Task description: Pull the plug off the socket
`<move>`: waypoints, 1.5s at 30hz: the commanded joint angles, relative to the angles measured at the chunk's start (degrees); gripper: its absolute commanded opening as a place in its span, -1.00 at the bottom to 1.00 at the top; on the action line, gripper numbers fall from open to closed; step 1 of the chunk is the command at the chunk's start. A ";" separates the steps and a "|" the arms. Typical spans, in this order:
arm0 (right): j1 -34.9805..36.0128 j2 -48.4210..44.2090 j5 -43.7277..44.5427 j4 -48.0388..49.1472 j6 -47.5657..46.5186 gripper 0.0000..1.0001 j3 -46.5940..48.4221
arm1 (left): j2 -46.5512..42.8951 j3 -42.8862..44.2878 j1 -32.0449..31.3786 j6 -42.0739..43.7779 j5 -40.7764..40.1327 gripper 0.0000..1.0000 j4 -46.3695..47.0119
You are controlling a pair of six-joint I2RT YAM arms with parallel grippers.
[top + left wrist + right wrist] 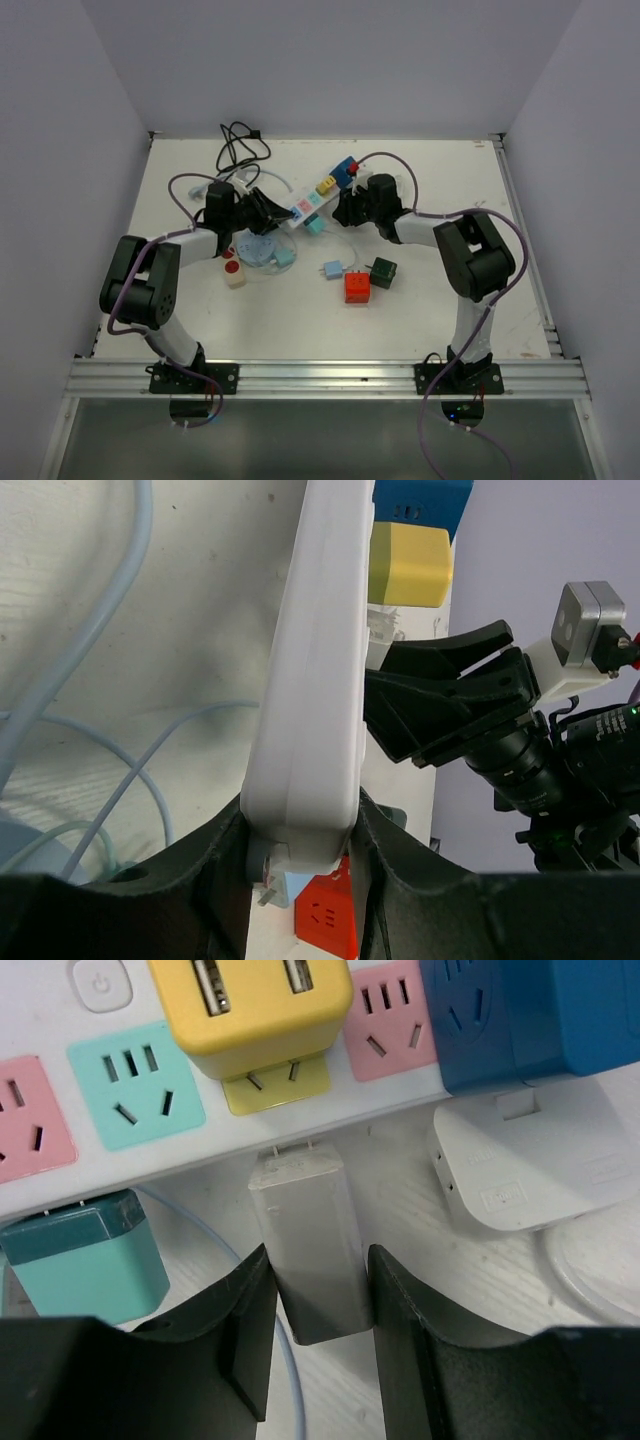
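Note:
A white power strip [305, 207] with pink and teal sockets [135, 1085] lies at the table's back middle. My left gripper [300, 850] is shut on the strip's [310, 680] near end, one finger on each side. A grey plug [308, 1230] is plugged in, its two prongs in the strip's side edge. My right gripper [318, 1310] has closed around this plug's body, its fingers [240, 1320] pressing both sides. In the top view the right gripper [338, 207] sits at the strip's near side and hides the grey plug.
A yellow USB adapter [250, 1005] and a blue plug [530, 1020] sit in the strip. A teal plug [85, 1255] and a white adapter [530, 1160] lie beside the grey one. A red cube [358, 288], a dark green cube [383, 272] and cables [240, 145] lie about.

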 commanded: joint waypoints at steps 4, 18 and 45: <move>1.31 -9.49 3.55 -10.59 -6.44 -1.00 -1.11 | 1.62 7.49 1.11 -1.92 -2.69 -1.00 -1.23; 2.37 -10.47 2.07 -33.45 -7.50 -1.00 7.41 | 1.44 11.90 1.64 4.05 -9.73 -1.00 -6.69; 2.54 -9.23 -6.47 -42.79 0.67 -1.00 11.65 | -1.20 6.36 -4.60 7.66 -16.15 -1.00 -4.58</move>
